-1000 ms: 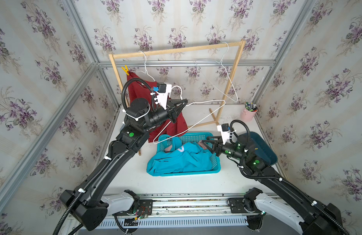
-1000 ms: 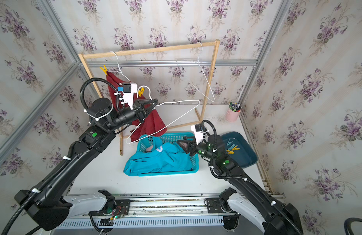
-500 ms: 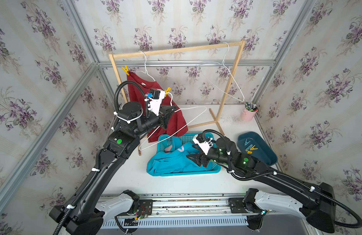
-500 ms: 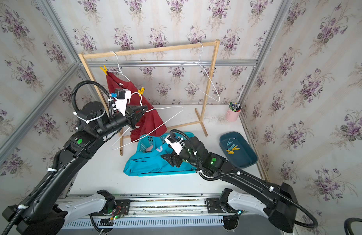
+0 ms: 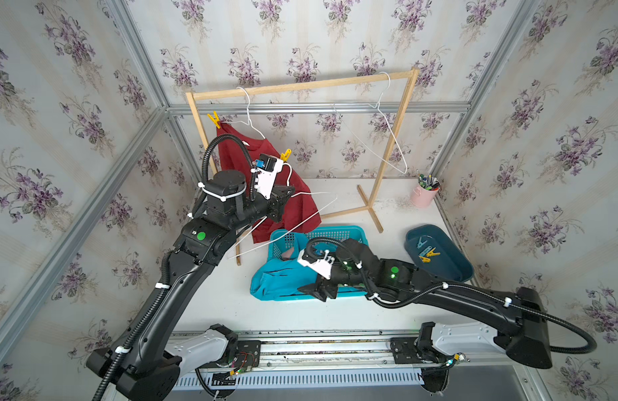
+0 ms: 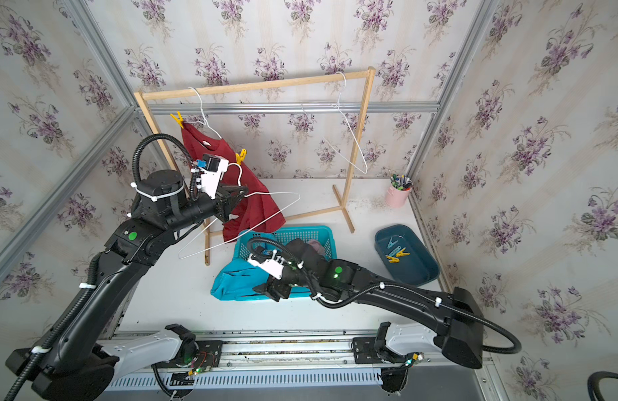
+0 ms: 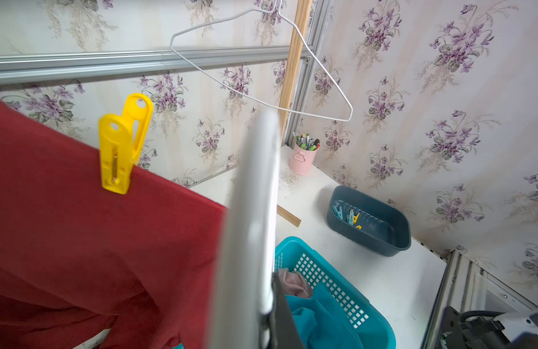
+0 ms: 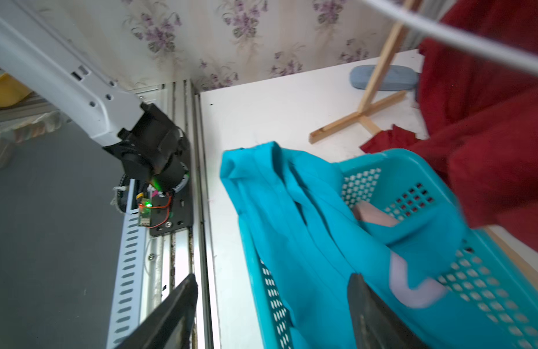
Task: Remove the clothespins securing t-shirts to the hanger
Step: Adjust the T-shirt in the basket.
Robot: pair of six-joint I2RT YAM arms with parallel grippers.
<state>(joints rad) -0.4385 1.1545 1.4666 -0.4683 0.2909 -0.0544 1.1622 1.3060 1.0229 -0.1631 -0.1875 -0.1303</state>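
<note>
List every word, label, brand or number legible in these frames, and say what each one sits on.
No text can be read in any view.
The white neck label on the dark red t-shirt: too small to read.
The small circuit board in the right wrist view: blurred, nothing legible.

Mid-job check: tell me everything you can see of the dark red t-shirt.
The dark red t-shirt is soft, matte cloth with a pale neck label. It hangs slanted on a white wire hanger hooked over the wooden rack. A yellow clothespin grips its upper shoulder, a second clothespin the lower one. Its hem reaches the table beside the turquoise basket. The left gripper, shut on a bare hanger, hovers in front.
</note>
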